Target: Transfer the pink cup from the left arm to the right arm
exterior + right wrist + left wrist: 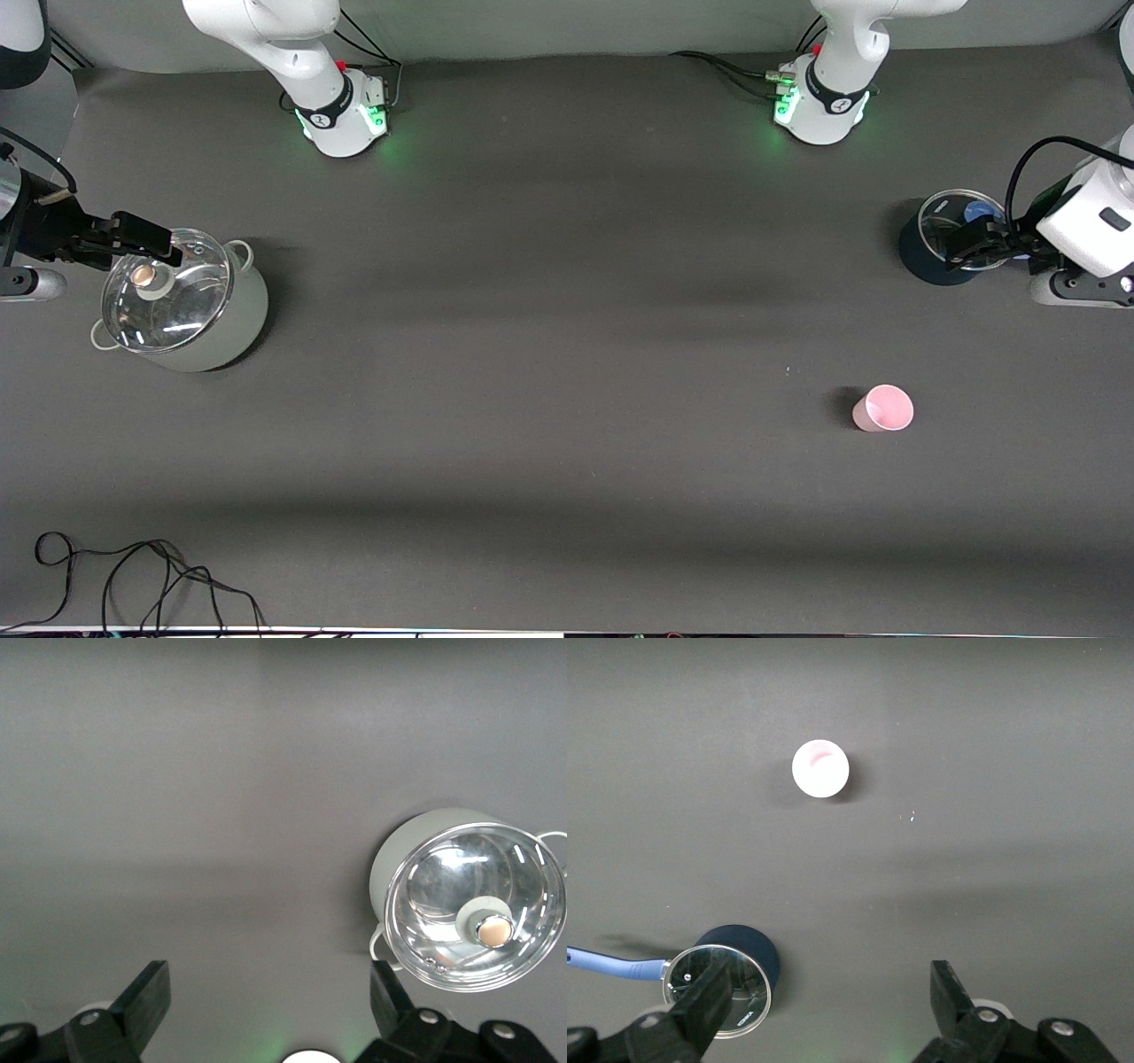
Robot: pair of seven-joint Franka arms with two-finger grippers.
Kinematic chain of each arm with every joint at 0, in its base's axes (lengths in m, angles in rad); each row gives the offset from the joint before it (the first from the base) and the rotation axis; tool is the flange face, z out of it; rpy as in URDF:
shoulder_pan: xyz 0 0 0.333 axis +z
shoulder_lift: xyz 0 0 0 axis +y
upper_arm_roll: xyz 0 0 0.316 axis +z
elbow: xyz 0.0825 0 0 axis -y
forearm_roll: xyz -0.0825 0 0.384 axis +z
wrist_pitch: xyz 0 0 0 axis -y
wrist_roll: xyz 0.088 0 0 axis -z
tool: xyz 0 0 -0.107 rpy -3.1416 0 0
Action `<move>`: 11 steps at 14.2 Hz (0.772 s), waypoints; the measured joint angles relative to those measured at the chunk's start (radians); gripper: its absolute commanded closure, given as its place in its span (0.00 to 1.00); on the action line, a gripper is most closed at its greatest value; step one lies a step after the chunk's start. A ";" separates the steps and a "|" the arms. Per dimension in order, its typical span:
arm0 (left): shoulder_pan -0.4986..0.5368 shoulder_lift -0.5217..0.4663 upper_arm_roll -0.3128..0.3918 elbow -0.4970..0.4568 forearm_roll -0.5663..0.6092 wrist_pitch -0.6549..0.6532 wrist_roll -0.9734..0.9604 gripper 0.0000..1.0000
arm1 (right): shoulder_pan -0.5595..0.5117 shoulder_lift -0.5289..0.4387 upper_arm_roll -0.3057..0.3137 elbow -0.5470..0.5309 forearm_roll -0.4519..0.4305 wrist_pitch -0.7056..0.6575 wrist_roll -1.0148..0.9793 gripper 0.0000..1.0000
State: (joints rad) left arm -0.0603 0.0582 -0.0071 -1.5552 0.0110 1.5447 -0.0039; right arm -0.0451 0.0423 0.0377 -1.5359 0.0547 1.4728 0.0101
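The pink cup (883,408) stands upright and alone on the dark table toward the left arm's end; the left wrist view shows it from above (820,769). My left gripper (974,241) hangs open over a dark pot, well apart from the cup, and nothing is between its fingers (833,979). My right gripper (142,241) is at the right arm's end of the table, over the rim of a pale lidded pot. It is open and empty (270,974).
A dark pot (917,261) with a glass lid (718,992) and a blue handle (602,963) sits farther from the front camera than the cup. The pale pot (239,328) has a glass lid with a knob (494,927). Black cables (133,576) lie at the table's front edge.
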 measured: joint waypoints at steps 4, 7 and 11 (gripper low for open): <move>0.000 0.000 -0.002 0.012 0.000 0.000 0.001 0.00 | 0.000 0.006 -0.003 0.000 0.000 -0.002 -0.001 0.00; -0.002 0.000 -0.002 0.017 0.000 0.002 0.002 0.00 | 0.000 0.011 -0.003 0.002 0.000 -0.002 -0.003 0.00; -0.005 0.000 -0.002 0.023 0.000 0.025 0.003 0.00 | 0.000 0.012 -0.003 0.005 0.000 -0.003 -0.004 0.00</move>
State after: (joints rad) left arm -0.0648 0.0584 -0.0092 -1.5326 0.0109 1.5695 -0.0012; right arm -0.0451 0.0543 0.0347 -1.5310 0.0547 1.4701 0.0059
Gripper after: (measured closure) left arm 0.000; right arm 0.000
